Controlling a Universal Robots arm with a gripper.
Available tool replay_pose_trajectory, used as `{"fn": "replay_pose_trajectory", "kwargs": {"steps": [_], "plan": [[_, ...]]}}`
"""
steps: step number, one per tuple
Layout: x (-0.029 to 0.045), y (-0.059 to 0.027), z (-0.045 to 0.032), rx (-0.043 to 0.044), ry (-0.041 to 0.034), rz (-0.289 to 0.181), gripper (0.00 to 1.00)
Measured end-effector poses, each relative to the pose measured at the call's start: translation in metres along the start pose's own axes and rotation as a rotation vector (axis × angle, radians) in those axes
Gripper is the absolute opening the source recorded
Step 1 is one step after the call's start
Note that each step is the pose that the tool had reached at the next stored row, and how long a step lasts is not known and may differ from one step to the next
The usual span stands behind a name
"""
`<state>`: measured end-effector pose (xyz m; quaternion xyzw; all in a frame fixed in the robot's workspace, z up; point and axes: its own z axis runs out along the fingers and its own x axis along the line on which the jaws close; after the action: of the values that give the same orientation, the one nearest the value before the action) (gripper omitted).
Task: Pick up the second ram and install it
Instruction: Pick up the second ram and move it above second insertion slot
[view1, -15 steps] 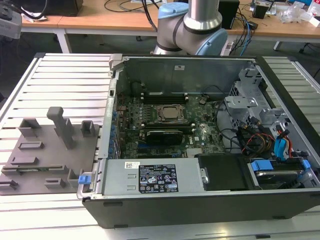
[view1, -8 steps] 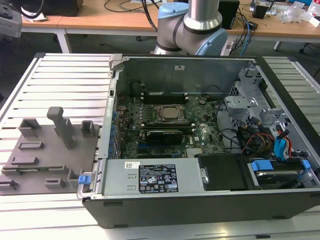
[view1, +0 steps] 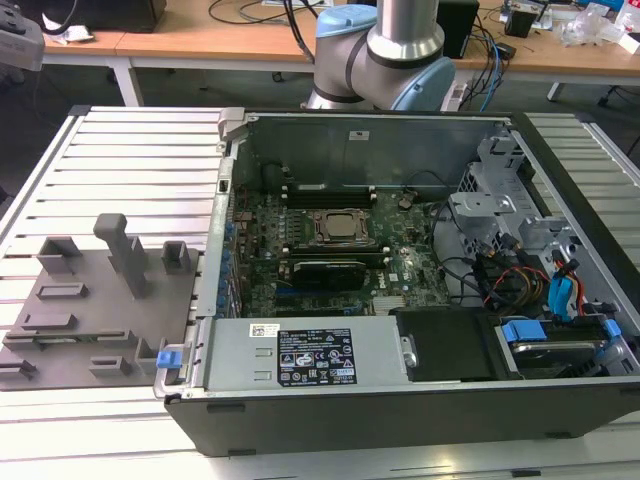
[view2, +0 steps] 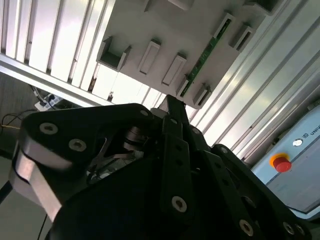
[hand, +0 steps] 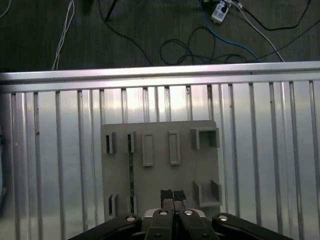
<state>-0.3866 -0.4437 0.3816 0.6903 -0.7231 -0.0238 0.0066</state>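
One second ram (hand: 131, 175) stands on edge between paired end brackets of the gray fixture plate (hand: 160, 175), evidently so its top edge stays accessible for pinching, while the gripper (hand: 173, 196) hovers nearby, jaws closed on nothing.

Ribbed bare metal for the counter (view1: 130, 140), satin, with bright glare along the slats. Smooth, matt grey plastic for the tray (view1: 105, 305). Green lacquered board on the ram (hand: 131, 175), faintly glossy. Matt black links on the pincer (hand: 173, 196), with bright metal screw heads and rough dark pads (hand: 166, 194). Dull grey sheet metal inside the case (view1: 360, 140), matt black outside. Polished silver tube and glossy blue plastic caps on the arm (view1: 405, 40).
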Motion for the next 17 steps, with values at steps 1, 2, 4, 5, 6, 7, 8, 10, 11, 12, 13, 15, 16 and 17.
{"fn": "replay_pose_trajectory", "kwargs": {"steps": [1, 2, 4, 5, 6, 7, 8, 10, 11, 12, 13, 15, 16, 17], "plan": [[0.0000, 0.0000, 0.0000, 0.0000, 0.0000, 0.000, 0.11], [0.0000, 0.0000, 0.0000, 0.0000, 0.0000, -0.001, 0.17], [0.0000, 0.0000, 0.0000, -0.0001, 0.0001, -0.001, 0.24], [0.0001, 0.0000, 0.0000, -0.0001, 0.0000, -0.001, 0.24], [0.0008, -0.0001, 0.0002, 0.0000, 0.0000, -0.002, 0.24], [0.0014, -0.0001, 0.0006, 0.0000, 0.0001, -0.005, 0.24], [0.0018, -0.0001, 0.0009, -0.0002, 0.0004, -0.010, 0.24], [0.0034, -0.0003, 0.0032, -0.0006, 0.0010, -0.021, 0.24], [0.0039, -0.0004, 0.0049, -0.0006, 0.0010, -0.022, 0.24], [0.0041, -0.0005, 0.0059, -0.0006, 0.0010, -0.023, 0.24], [0.0050, -0.0007, 0.0096, -0.0005, 0.0009, -0.023, 0.24], [0.0052, -0.0009, 0.0152, -0.0006, 0.0010, -0.023, 0.24], [0.0052, -0.0009, 0.0160, -0.0005, 0.0010, -0.023, 0.24], [0.0052, -0.0010, 0.0167, -0.0005, 0.0010, -0.023, 0.24]]}}
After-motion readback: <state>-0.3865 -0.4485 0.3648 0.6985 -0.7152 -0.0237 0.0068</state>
